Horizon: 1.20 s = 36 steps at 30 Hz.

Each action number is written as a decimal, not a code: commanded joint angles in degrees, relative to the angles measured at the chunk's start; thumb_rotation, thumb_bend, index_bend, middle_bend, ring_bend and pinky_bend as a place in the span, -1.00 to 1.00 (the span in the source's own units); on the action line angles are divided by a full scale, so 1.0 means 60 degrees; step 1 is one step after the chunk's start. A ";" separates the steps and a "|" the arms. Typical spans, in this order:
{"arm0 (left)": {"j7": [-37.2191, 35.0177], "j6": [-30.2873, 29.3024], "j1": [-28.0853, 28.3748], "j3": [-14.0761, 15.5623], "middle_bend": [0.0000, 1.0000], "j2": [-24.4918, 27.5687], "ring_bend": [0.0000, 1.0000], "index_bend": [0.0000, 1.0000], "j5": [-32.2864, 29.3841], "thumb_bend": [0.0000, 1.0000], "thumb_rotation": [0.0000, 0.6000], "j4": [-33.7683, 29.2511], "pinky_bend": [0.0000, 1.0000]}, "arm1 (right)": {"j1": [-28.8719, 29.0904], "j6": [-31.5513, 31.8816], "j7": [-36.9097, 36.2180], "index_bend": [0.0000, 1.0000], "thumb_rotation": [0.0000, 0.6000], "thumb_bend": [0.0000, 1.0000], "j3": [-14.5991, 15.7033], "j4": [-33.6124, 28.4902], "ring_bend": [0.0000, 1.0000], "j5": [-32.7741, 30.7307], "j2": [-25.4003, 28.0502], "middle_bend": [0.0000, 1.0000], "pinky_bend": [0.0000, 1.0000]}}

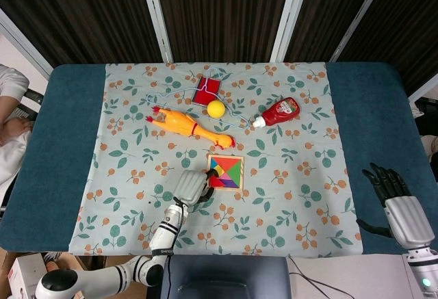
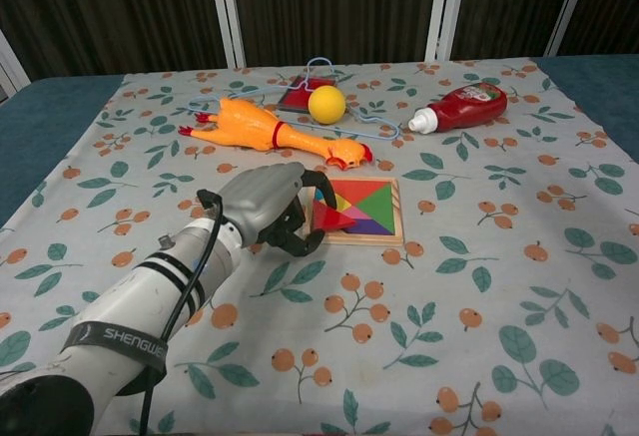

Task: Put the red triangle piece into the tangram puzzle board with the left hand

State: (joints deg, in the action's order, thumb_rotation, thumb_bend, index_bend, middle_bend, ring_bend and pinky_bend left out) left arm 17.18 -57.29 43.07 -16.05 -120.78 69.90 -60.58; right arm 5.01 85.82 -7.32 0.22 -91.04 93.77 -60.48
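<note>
As left hand pinches flat red triangle piece.
</note>
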 commanded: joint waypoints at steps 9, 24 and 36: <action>-0.0046 0.0073 0.0097 -0.0029 1.00 -0.0040 1.00 -0.25 -0.0145 -0.17 1.00 0.0177 1.00 | -0.0012 -0.0004 -0.0105 -1.00 1.00 -0.59 0.0024 0.0057 -1.00 0.0008 0.0047 -1.00 -1.00; -0.0084 0.0003 0.0121 0.0028 1.00 -0.0006 1.00 -0.27 -0.0198 -0.15 1.00 -0.0009 1.00 | -0.0057 0.0084 -0.0172 -1.00 1.00 -0.59 0.0037 0.0104 -1.00 0.0041 0.0054 -1.00 -1.00; 0.0200 -0.0077 0.0066 0.0213 1.00 0.0037 1.00 -0.33 -0.0238 -0.15 1.00 -0.0213 1.00 | -0.0102 0.0167 -0.0264 -1.00 1.00 -0.59 0.0058 0.0147 -1.00 0.0085 0.0062 -1.00 -1.00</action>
State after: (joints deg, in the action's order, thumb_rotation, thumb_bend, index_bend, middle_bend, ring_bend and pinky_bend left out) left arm 18.35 -57.73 43.45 -14.82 -120.52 68.43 -61.91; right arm 4.42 86.80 -8.89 0.56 -90.18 94.29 -60.12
